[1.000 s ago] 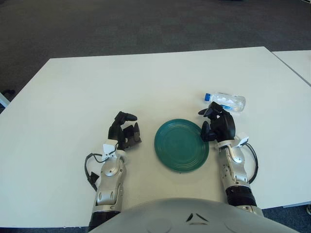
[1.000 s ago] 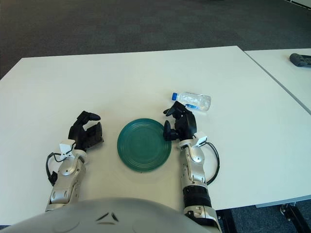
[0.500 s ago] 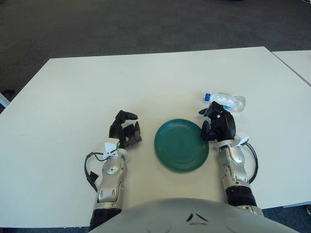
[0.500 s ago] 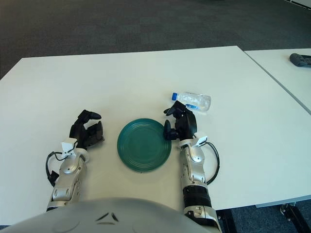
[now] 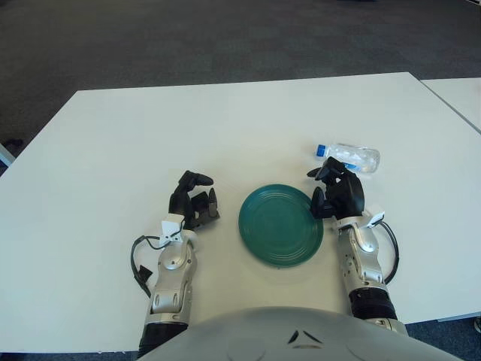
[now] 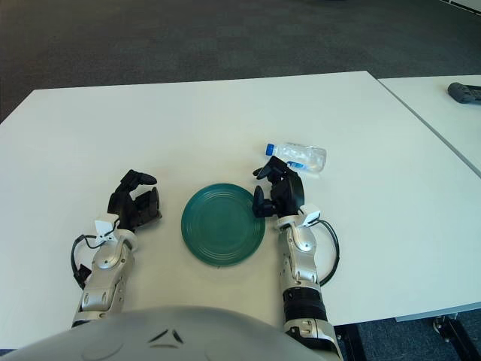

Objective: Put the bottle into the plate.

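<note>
While the bottle (image 5: pixel 350 156) lies on its side on the table (image 5: pixel 113 143), just beyond my right hand (image 5: pixel 337 195), the plate (image 5: pixel 281 225) holds nothing. Both hands, left hand (image 5: pixel 194 204) included, show loosely curled, empty fingers. I judge the clear plastic light, smooth and prone to roll, so I would grasp mid-body.

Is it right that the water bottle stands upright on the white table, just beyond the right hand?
Not quite: the water bottle lies on its side, as the left eye view shows. It is on the white table, just beyond the right hand.

Bottle (image 6: pixel 301 156) lying beyond right hand (image 6: pixel 278 192) — green plate (image 6: pixel 222 224) between hands
</note>
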`<state>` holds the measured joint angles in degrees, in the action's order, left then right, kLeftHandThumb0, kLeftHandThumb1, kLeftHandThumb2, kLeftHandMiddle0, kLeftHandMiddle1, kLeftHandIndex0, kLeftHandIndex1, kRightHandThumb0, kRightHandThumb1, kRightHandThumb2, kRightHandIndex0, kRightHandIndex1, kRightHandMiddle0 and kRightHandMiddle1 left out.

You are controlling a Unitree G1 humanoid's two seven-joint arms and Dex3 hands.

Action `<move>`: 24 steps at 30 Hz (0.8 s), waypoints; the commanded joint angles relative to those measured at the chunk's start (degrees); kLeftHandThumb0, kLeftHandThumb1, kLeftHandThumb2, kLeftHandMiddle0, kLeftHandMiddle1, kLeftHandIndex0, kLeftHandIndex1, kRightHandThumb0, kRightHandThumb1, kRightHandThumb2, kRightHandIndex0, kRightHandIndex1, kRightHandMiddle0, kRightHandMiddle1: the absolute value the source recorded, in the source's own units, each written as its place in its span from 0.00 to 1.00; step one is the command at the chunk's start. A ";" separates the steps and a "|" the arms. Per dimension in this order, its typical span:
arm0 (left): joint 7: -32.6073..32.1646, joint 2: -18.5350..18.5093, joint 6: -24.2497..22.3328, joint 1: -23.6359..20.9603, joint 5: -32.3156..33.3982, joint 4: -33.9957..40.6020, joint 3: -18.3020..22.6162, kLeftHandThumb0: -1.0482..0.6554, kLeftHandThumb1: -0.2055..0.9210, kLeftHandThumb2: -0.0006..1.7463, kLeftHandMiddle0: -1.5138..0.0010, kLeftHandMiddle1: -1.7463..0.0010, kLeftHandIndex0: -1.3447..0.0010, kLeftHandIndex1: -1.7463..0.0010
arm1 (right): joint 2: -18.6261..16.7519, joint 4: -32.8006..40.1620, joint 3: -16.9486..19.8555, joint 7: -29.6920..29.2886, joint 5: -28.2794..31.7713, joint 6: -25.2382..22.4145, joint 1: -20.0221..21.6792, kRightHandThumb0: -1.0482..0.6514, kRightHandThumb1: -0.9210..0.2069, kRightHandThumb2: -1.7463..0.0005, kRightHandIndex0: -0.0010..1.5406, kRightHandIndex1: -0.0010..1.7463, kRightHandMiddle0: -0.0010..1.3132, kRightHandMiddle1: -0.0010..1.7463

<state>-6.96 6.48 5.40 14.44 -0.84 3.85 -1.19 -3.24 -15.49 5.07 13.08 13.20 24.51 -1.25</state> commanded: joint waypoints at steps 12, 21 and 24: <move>-0.36 0.34 1.59 -2.14 0.37 -3.25 0.59 0.35 0.54 0.70 0.22 0.00 0.59 0.00 | 1.48 6.43 1.17 -0.01 3.04 -4.06 3.24 0.61 0.86 0.07 0.54 1.00 0.66 0.82; -0.66 0.53 1.73 -3.28 0.26 -4.84 0.74 0.34 0.53 0.70 0.21 0.00 0.58 0.00 | 3.76 7.91 3.01 0.99 4.57 -5.64 6.58 0.61 0.85 0.07 0.53 1.00 0.64 0.83; -0.92 0.64 1.89 -3.62 0.06 -5.39 0.72 0.34 0.52 0.71 0.21 0.00 0.58 0.00 | 4.59 6.92 3.72 1.27 4.49 -5.18 7.92 0.61 0.84 0.08 0.53 1.00 0.63 0.83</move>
<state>-7.06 6.60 7.34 11.43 -0.67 -0.36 -0.83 0.46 -7.83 7.91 13.92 17.14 19.26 5.14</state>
